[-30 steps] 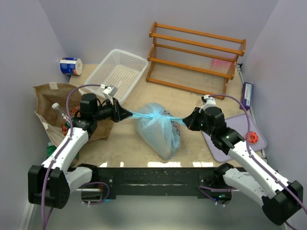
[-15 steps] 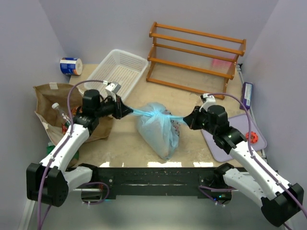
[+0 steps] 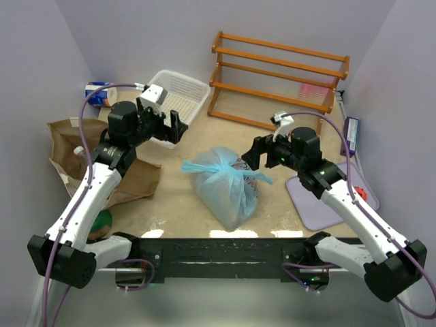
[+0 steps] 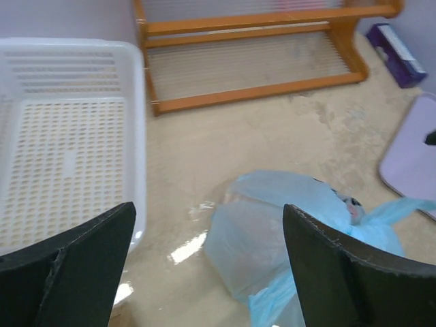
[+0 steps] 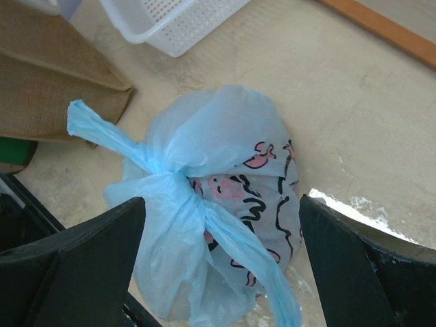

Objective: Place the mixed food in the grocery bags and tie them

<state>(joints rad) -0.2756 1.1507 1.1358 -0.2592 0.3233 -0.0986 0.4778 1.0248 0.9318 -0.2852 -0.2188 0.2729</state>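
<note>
Shelving of orange wood (image 3: 279, 75) stands at the far side of the table (image 3: 170, 204), with a white mesh basket (image 3: 178, 95) to its left. The brown paper bag (image 3: 71, 139) lies at the left edge, and a lilac mat (image 3: 306, 206) lies on the right under the right arm. The light blue plastic bag (image 3: 228, 187) sits knotted mid-table, its tie ends splayed sideways. The left gripper (image 3: 176, 129) hangs over the basket's near rim, jaws wide and empty. The right gripper (image 3: 253, 153) hovers by the blue bag's right side, equally spread, holding nothing.
</note>
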